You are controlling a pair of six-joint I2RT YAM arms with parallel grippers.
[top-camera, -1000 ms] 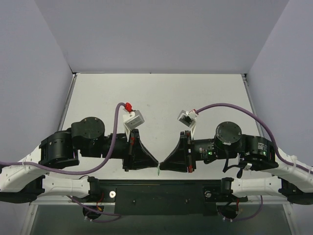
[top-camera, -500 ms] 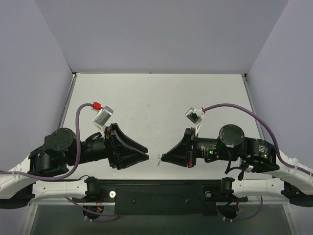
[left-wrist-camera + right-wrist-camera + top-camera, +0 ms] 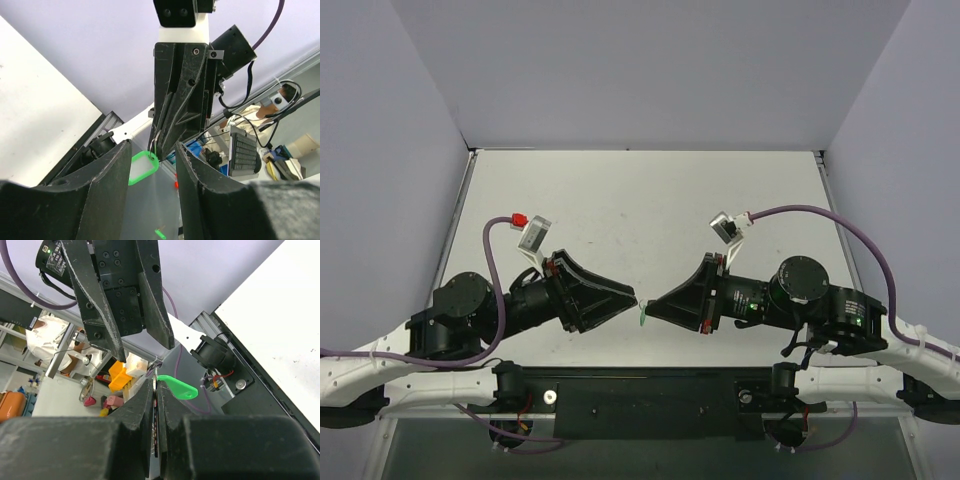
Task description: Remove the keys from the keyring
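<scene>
The right gripper (image 3: 647,304) has its fingers pressed together on a thin silver piece (image 3: 153,142), too small to tell whether it is the key. The green keyring (image 3: 642,319) dangles from that piece just below the fingertips, in the air above the near edge of the table (image 3: 640,200), around the middle between left and right. The left gripper (image 3: 633,299) points at it from the left, tip to tip with the right one. Its fingers (image 3: 105,185) are spread, just short of the keyring, not touching it.
</scene>
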